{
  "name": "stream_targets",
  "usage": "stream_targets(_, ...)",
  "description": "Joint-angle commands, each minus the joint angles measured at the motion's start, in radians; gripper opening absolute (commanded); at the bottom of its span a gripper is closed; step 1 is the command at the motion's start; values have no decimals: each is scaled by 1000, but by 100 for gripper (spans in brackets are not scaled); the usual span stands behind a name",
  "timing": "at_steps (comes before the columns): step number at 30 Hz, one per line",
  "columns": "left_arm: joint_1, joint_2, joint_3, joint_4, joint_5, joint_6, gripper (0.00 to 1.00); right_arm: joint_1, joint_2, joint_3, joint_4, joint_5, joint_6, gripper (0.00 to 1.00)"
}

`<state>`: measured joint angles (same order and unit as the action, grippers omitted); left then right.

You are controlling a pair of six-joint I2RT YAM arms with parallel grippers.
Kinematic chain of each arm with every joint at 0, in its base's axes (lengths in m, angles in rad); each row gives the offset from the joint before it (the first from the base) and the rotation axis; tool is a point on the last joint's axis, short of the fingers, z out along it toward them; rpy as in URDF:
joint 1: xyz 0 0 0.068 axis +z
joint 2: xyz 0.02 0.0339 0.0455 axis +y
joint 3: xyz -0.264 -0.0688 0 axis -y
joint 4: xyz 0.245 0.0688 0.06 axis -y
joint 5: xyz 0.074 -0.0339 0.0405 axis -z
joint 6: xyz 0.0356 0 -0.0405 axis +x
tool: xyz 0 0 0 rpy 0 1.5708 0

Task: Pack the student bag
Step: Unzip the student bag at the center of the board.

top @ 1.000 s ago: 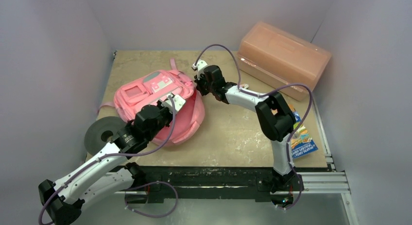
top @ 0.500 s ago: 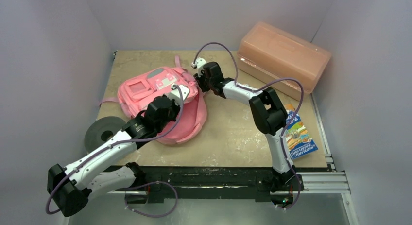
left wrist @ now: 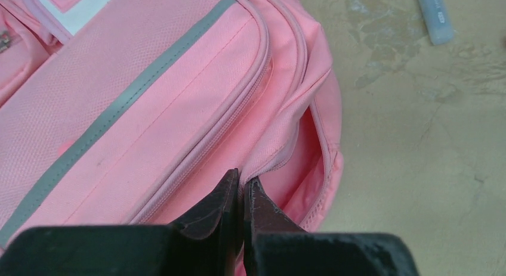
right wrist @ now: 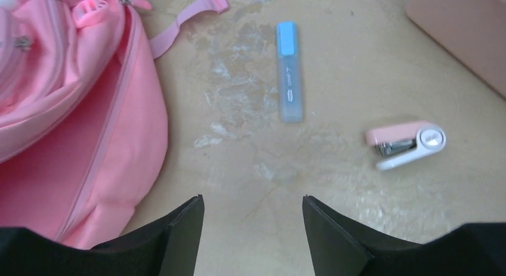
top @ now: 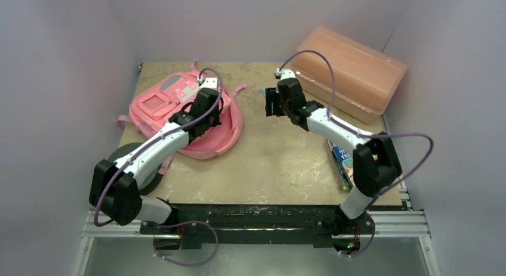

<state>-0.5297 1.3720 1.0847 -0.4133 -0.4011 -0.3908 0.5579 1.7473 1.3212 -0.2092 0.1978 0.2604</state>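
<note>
The student bag (top: 156, 104), a soft pink backpack with grey-and-white patches, lies at the far left of the table. Its main opening (left wrist: 310, 163) gapes toward the middle of the table. My left gripper (left wrist: 241, 183) is shut on the zipper edge of that opening, and from above it (top: 212, 109) sits over the bag's right side. My right gripper (right wrist: 253, 201) is open above bare table just right of the bag (right wrist: 71, 109), holding nothing. From above the right gripper (top: 270, 106) hangs between the bag and the box.
A blue highlighter (right wrist: 289, 73) and a pink-and-white stapler (right wrist: 406, 145) lie on the table beyond my right gripper. A translucent orange-pink box (top: 349, 70) stands at the back right. A book (top: 342, 163) lies under my right arm. A grey roll (top: 128, 160) sits at the front left.
My right gripper has let go of the bag, opened and swung right. My left gripper, still shut on the bag's edge, has pulled it toward the far left.
</note>
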Motion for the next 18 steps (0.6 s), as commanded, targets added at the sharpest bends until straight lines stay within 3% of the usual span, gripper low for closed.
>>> stream_targets(1, 25, 12, 42, -11, -3, -63, 0, -10, -246, -261, 93, 9, 249, 66)
stream_targets(5, 30, 22, 33, 19, 104, -71, 0, -65, -467, -449, 59, 177, 339, 78)
stream_targets(9, 30, 36, 65, -19, 196, -119, 1, -257, -678, -575, -87, 220, 516, 91)
stream_targets(14, 40, 25, 71, -16, 330, -174, 44, -435, -891, -627, -250, 307, 600, 99)
stream_targets(16, 41, 21, 66, -3, 343, -185, 57, -497, -938, -605, -309, 357, 601, 99)
stream_targets(18, 43, 27, 64, 2, 362, -188, 62, -572, -979, -602, -365, 391, 630, 99)
